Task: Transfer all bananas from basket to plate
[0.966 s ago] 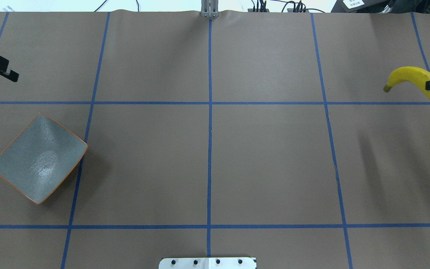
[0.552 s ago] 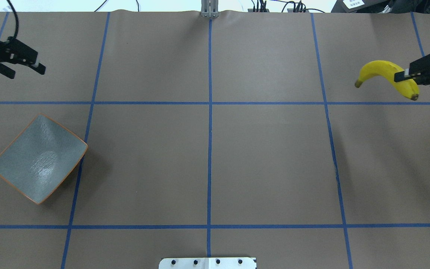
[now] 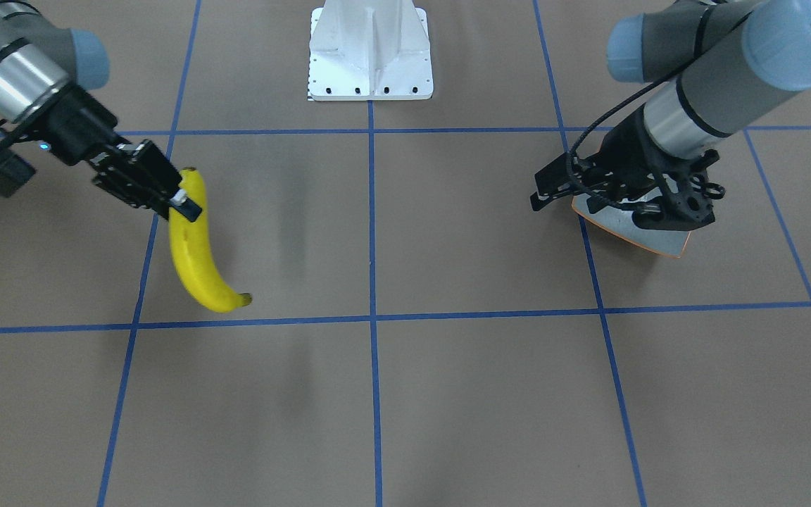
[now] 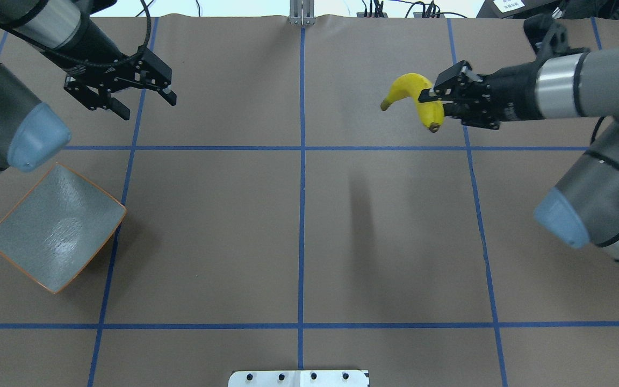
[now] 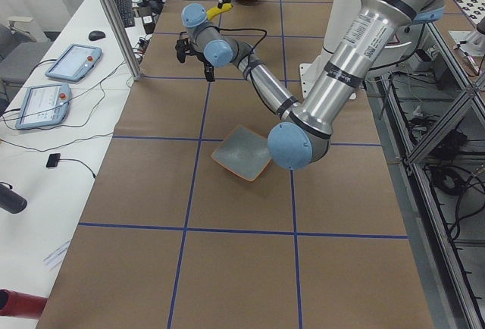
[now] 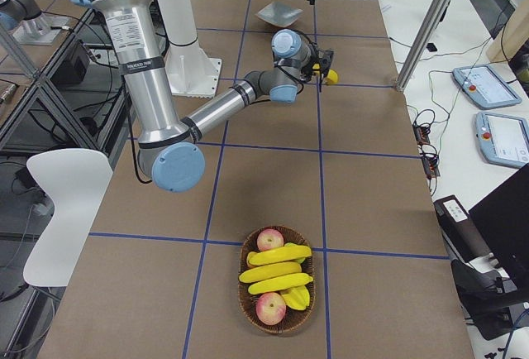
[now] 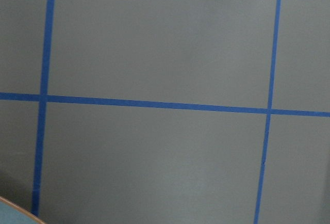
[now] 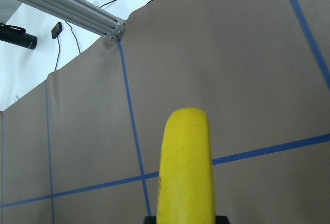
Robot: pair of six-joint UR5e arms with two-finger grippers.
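My right gripper (image 4: 426, 97) is shut on a yellow banana (image 4: 414, 92) and holds it above the table, right of the centre line at the far side. The banana also shows in the front view (image 3: 198, 260) and the right wrist view (image 8: 186, 167). My left gripper (image 4: 148, 106) is open and empty, in the air beyond the plate (image 4: 46, 236), which is bare at the near left. More bananas (image 6: 271, 273) lie in the wicker basket (image 6: 244, 283) at the table's right end.
Two apples (image 6: 270, 239) lie in the basket with the bananas. The robot's white base plate (image 4: 299, 378) sits at the near edge. A metal post (image 4: 301, 13) stands at the far edge. Blue tape lines cross the brown table cover.
My right gripper has carried the banana left, from the right edge towards the centre line. My left gripper has moved right, from the far left edge towards the middle, still open.
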